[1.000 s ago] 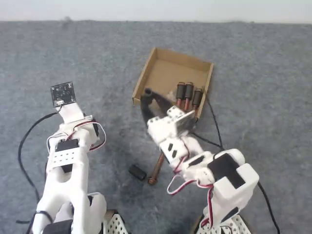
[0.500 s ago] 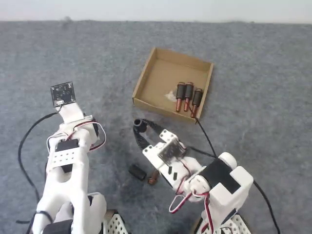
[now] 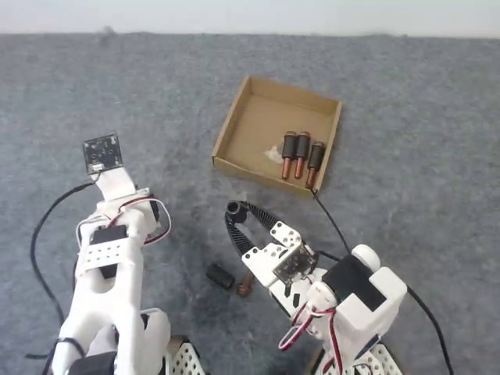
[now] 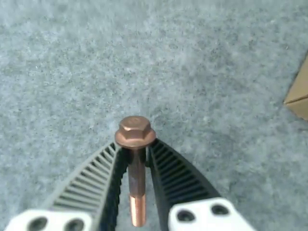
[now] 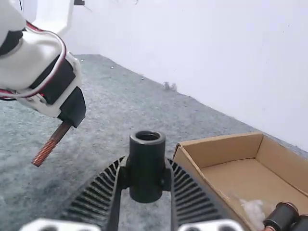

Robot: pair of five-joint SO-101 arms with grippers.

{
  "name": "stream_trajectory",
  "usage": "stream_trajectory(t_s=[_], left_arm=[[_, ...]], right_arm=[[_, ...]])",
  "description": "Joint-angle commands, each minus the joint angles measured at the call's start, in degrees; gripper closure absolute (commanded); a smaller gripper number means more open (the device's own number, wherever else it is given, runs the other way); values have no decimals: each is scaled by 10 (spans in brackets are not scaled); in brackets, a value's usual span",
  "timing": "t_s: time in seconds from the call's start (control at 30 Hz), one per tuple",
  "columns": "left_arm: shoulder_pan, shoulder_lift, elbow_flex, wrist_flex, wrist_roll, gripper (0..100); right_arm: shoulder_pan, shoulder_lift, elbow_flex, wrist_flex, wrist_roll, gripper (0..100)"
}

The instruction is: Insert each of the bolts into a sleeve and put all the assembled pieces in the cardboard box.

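- One second back the right gripper (image 3: 233, 212) stood at the front wall of the box (image 3: 254, 125). It has since drawn back toward its base and now sits clear of the box, on the near side.
- Loose bolt (image 3: 244, 287): its whole shaft lay in sight a second ago. Now the right arm covers all but the head end.
- Left arm has barely shifted. The three assembled pieces (image 3: 301, 155) lie as before.
- Right wrist view: jaws closed tight on a black sleeve (image 5: 147, 151), held upright with its bore open on top. From the high view this sleeve is just a dark ring at the fingertips.
- Left wrist view: left gripper (image 4: 137, 153) clamped on the shaft of a bolt (image 4: 136, 132) just under the hex head, threaded end toward the wrist.
- Right wrist view also catches the left gripper farther off. The bolt's threaded end pokes out of it at a slant, apart from the sleeve.
- High view: assembled pieces lie side by side in the box, by its right front corner.
- Loose sleeve (image 3: 220, 276) lies on the grey carpet (image 3: 156, 78) just beside the loose bolt, between the two arms.
- Black cable (image 3: 332, 223) runs from the box's front corner toward the right arm.
- White wall (image 5: 216, 57) stands behind the box.
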Motion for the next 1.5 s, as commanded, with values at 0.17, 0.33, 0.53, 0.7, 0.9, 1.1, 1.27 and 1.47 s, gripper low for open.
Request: stream_trajectory(t_s=[0.17, 0.33, 0.53, 0.7, 0.9, 1.1, 1.27, 1.47], left_arm=[[1, -31, -7, -24, -5, 988], [1, -32, 2, -62, -5, 988], [4, -32, 47, -156, -5, 988], [2, -32, 101, -338, -6, 988], [25, -32, 124, -510, -5, 988], [91, -32, 124, -509, -5, 988], [160, -33, 124, -512, -2, 988], [213, -55, 101, -509, -1, 988]], right_arm=[[-1, -6, 14, -15, 10, 992], [7, -6, 14, -15, 10, 992], [22, -6, 14, -15, -14, 992], [24, -6, 14, -15, -51, 992], [24, -6, 14, -15, -53, 992], [24, -6, 14, -15, -54, 992], [22, -6, 13, -15, -55, 992], [22, -6, 13, -15, -55, 992]])
